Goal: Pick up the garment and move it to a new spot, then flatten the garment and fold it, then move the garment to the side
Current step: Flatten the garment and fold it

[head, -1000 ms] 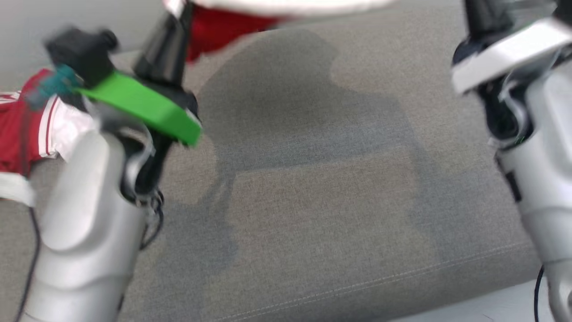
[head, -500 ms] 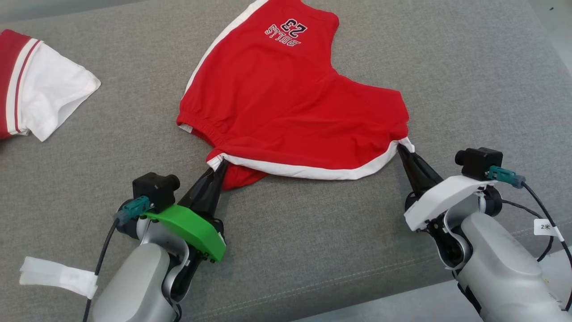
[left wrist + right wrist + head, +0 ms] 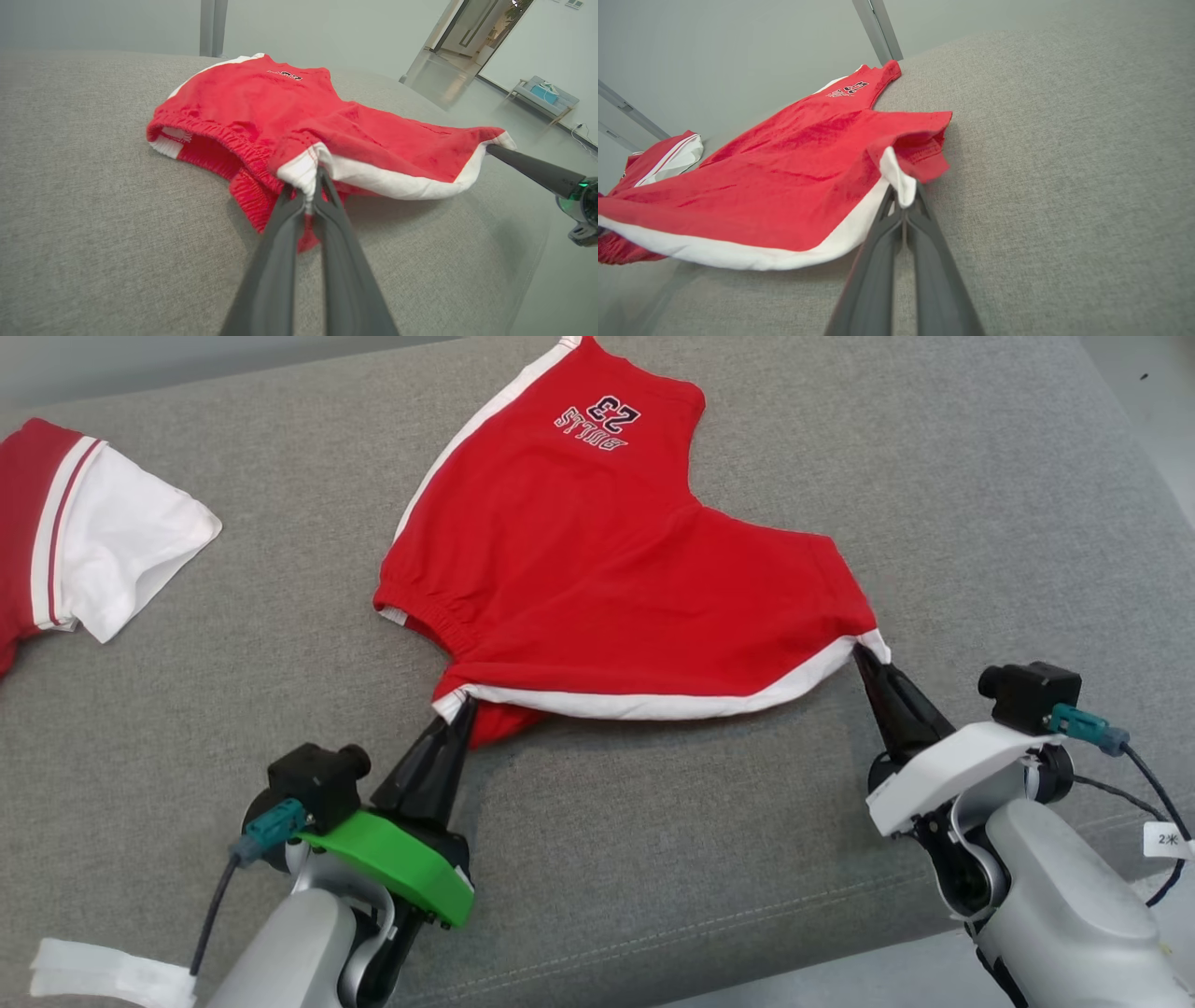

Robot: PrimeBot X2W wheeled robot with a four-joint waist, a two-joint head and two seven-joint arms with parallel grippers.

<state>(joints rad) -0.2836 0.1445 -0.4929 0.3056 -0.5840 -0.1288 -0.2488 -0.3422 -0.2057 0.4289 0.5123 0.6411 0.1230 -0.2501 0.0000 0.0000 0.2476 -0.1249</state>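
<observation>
Red shorts [image 3: 607,569], white trim, "23" print, spread across centre-top of frame on grey fabric cushion [image 3: 672,840]. Left pincer [image 3: 464,707] clamped on lower-left white hem corner. Right pincer [image 3: 865,655] clamped on lower-right hem corner. Hem stretched between 2 grips. Second red-white garment [image 3: 112,551] at upper left, well apart.

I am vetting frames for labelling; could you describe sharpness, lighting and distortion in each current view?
Head view: sharp, soft even light, faint shadow under the red shorts. Left wrist view: wide-angle bowing of the grey cushion; the left gripper looks soft near the lens. Right wrist view: tilted scene, right gripper similarly soft.
</observation>
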